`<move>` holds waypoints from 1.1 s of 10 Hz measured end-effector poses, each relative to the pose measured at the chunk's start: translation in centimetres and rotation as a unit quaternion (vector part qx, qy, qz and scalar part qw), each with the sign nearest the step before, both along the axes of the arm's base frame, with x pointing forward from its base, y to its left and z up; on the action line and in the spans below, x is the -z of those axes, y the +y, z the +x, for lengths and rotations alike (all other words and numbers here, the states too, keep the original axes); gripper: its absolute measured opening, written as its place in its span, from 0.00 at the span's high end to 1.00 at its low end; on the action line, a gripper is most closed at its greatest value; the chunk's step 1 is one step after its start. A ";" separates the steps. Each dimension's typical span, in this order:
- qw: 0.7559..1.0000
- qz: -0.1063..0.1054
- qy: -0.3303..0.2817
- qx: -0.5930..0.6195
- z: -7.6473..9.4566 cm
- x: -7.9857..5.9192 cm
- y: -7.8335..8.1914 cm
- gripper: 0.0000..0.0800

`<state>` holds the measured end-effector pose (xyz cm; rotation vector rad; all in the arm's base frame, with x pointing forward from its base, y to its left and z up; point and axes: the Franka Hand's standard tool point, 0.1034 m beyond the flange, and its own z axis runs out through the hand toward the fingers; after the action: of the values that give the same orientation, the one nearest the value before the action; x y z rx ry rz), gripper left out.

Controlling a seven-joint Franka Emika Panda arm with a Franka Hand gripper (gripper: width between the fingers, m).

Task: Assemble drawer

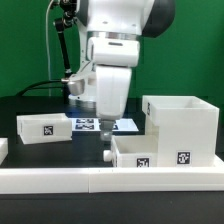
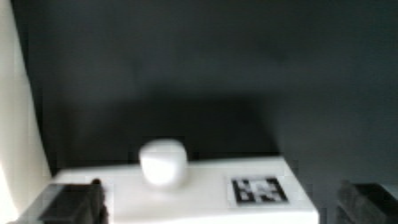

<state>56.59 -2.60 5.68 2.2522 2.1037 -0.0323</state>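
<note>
The drawer's large boxy casing [image 1: 182,118] stands at the exterior view's right. One small open-top tray [image 1: 150,150] lies at its left side, its knob [image 1: 104,155] pointing to the exterior view's left. A second tray [image 1: 45,127] lies at the left. My gripper [image 1: 104,130] hangs just above the knob end of the first tray. In the wrist view the tray's white face [image 2: 196,195] with its knob [image 2: 164,160] and a square tag [image 2: 260,188] lies between my fingers [image 2: 71,205]. The gripper [image 2: 222,205] is open, its jaws wide apart on either side of that face.
The marker board [image 1: 92,123] lies flat behind the gripper. The long low white border wall [image 1: 100,180] runs along the front of the black table and shows as a pale strip in the wrist view [image 2: 15,100]. A black stand [image 1: 62,50] rises at the back left.
</note>
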 end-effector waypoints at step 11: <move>0.993 0.110 0.018 -0.026 1.5 4.0 0.0 0.19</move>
<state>58.11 -2.64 1.65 2.3280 2.2848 0.1707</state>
